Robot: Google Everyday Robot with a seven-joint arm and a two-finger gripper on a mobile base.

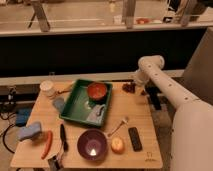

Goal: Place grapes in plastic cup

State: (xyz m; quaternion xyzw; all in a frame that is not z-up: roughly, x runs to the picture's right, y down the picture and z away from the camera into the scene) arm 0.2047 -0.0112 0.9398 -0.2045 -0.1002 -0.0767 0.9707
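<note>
The grapes (128,88), a small dark reddish-purple bunch, lie on the wooden table (135,112) near its back right edge. My gripper (136,86) is low at the end of the white arm (150,67), right beside the grapes on their right side; I cannot tell whether it touches them. The plastic cup (48,89), short and whitish, stands at the back left of the table, far from the gripper.
A green tray (75,107) holds a red-orange bowl (97,91) and a blue cloth. At the front are a purple bowl (92,144), an orange fruit (117,145), a black remote (135,138), a fork (118,127), a red chili (47,143) and a blue sponge (30,131).
</note>
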